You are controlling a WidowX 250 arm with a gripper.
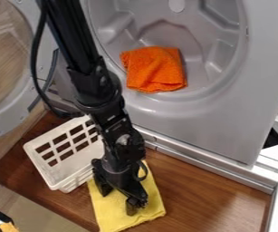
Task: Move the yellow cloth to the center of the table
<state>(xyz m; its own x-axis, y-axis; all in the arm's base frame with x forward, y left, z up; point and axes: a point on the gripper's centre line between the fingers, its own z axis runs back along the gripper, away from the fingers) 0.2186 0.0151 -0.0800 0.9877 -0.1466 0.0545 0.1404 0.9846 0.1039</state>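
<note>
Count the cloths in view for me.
2: an orange cloth in the round grey recess, and a yellow cloth on the wooden table, under the gripper. The arm may hide others.

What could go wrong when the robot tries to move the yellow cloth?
The gripper is right over the yellow cloth, so it might pinch just a little bit and let it slip. The white basket is right beside the cloth, so the arm could bump it. The soft cloth might also bunch up when dragged.
</note>
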